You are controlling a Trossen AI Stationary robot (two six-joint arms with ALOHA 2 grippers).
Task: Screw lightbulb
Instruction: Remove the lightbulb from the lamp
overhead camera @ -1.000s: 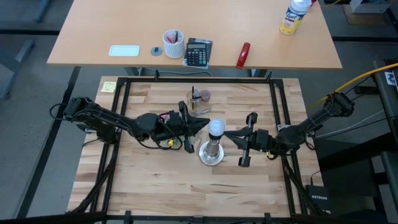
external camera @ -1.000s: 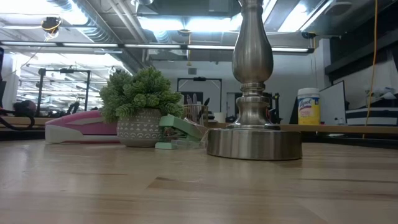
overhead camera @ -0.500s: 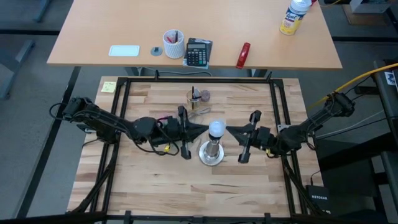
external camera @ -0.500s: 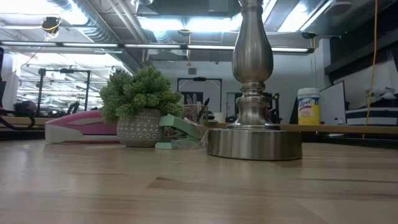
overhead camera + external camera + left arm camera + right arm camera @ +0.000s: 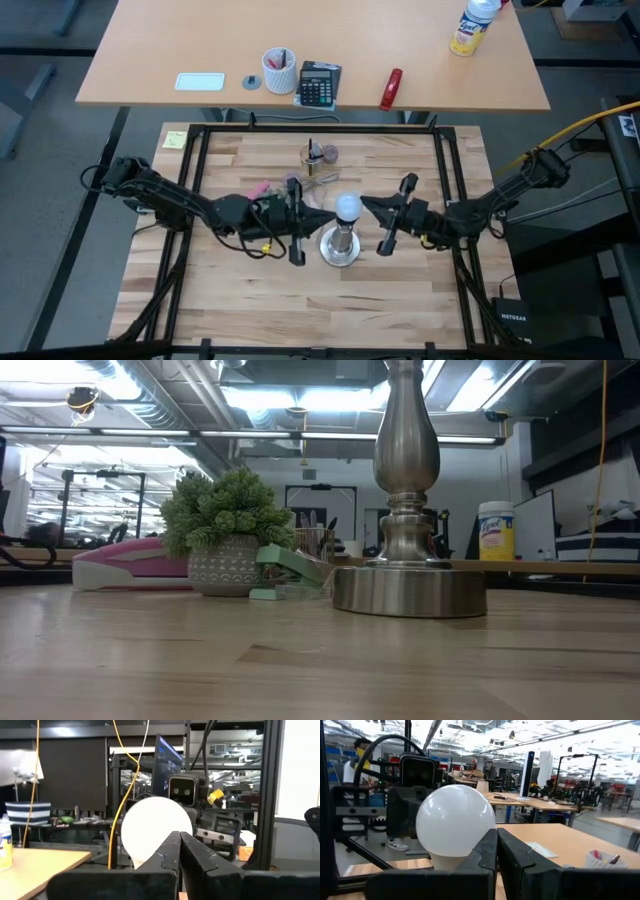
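Note:
The frosted white lightbulb (image 5: 347, 207) stands upright on top of the silver stand (image 5: 340, 247), near the table's middle. The low view shows only the stand's stem and round base (image 5: 408, 591). My left gripper (image 5: 325, 213) is shut, held level, and its tips point at the bulb's left side. My right gripper (image 5: 364, 204) is shut too and points at the bulb's right side. In each wrist view the globe (image 5: 155, 831) (image 5: 455, 822) shows just beyond the shut fingertips. My left gripper comes level from the table's left, its shut tips (image 5: 179, 836) right at the globe's side; I cannot tell whether they touch it. My right gripper comes level from the table's right, its shut tips (image 5: 496, 834) close against the globe; whether they touch cannot be told.
A small potted plant (image 5: 226, 532), a green stapler (image 5: 290, 572), a pink object (image 5: 130, 563) and a glass (image 5: 320, 156) stand at the table's far side. Black frame rails (image 5: 196, 170) run along the table's edges. A desk (image 5: 310, 50) with a calculator lies beyond.
My left gripper has swung a little toward the table's near edge, still shut and pointing at the bulb. My right gripper has turned at the wrist, so its tips have shifted slightly toward the far edge. The bulb and the stand have kept their place.

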